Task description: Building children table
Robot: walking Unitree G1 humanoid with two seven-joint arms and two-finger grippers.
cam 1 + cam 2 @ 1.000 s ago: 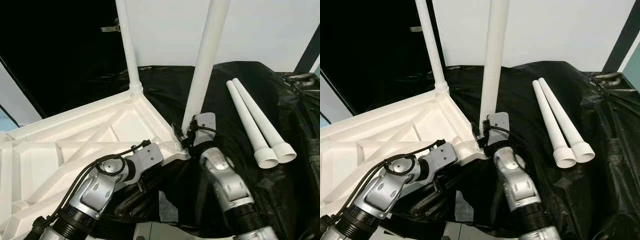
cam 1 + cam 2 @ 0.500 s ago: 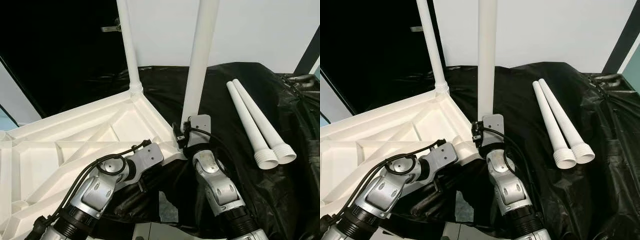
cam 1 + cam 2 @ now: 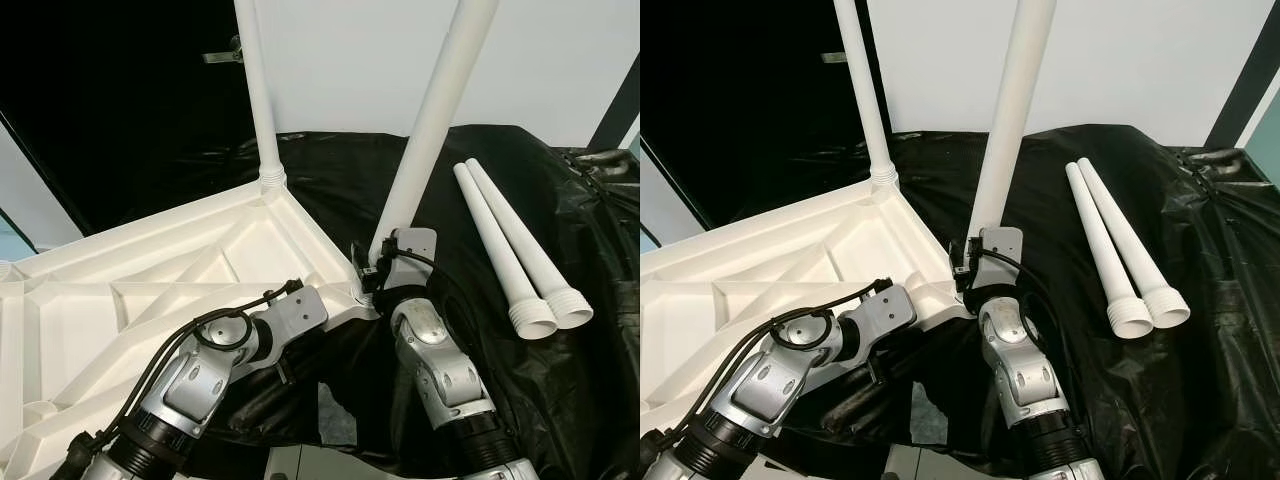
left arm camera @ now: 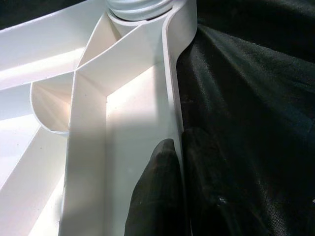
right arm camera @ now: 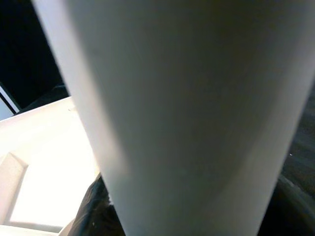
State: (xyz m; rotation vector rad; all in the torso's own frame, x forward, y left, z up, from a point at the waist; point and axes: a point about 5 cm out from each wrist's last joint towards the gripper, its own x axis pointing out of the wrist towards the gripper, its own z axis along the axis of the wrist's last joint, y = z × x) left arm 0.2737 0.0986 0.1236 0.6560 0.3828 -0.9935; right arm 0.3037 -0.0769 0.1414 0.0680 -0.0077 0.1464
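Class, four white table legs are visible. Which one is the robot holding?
The tilted leg at the tabletop's near corner, gripped by the right gripper. One stands screwed in; two lie loose on the black sheet.

White tabletop (image 3: 150,270), legs (image 3: 520,250); black sheet (image 3: 480,170)

— Covering?
— Black plastic sheet (image 3: 570,400), glossy and creased, draped over the surface out to its right and far edges.
— Anything at the sheet's near edge?
— Pale grey patch (image 3: 335,415), showing among the folds; nature unclear.
— At the far right corner?
— Grey metal fitting (image 3: 600,156), lying on the sheet, too small to identify.
— Behind the surface?
— White wall (image 3: 340,60), plain. Black panel (image 3: 110,90) left of it, with a metal handle (image 3: 222,56) near its right edge. Dark upright strip (image 3: 620,105) at the right.
— Far left?
— Pale slanting panel (image 3: 40,200), just below the black panel.
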